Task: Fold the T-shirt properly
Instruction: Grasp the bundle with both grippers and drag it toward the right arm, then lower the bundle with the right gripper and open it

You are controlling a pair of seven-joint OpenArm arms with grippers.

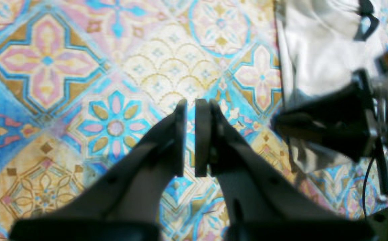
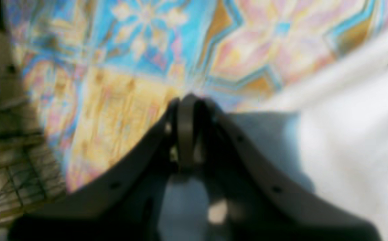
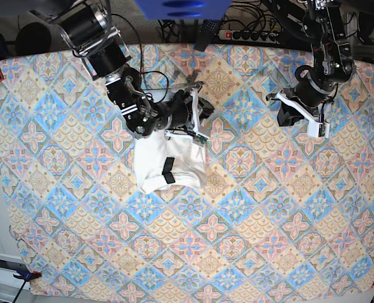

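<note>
Evidently the folding is far along: the T-shirt [image 3: 171, 163] is seen in the base view as a compact white rectangle on the patterned tabletop [image 3: 250, 240], left of centre, with a small black printed mark on it. Part of the print is visible, so the printed side is judged to be at least partly facing up.

The right gripper [image 3: 196, 107] is positioned at the upper edge of the shirt, over the cloth or just beside it; contact cannot be confirmed from above. In the right wrist view its fingers [image 2: 187, 134] are seen pressed together, with white cloth to the right of them and bare tabletop ahead. Whether a thin layer of fabric is pinched between them cannot be told, as that view is blurred.

The left gripper [image 3: 294, 113] is held well apart from the shirt, over bare tabletop on the far side. In the left wrist view its fingers [image 1: 202, 134] are nearly together with a narrow gap, and nothing is held.

The step in hand is judged to be the last fold or its finishing at the top edge. Next, a clean release and lift of the right arm is called for, without the folded layers being dragged; any loose edge would need smoothing.
</note>
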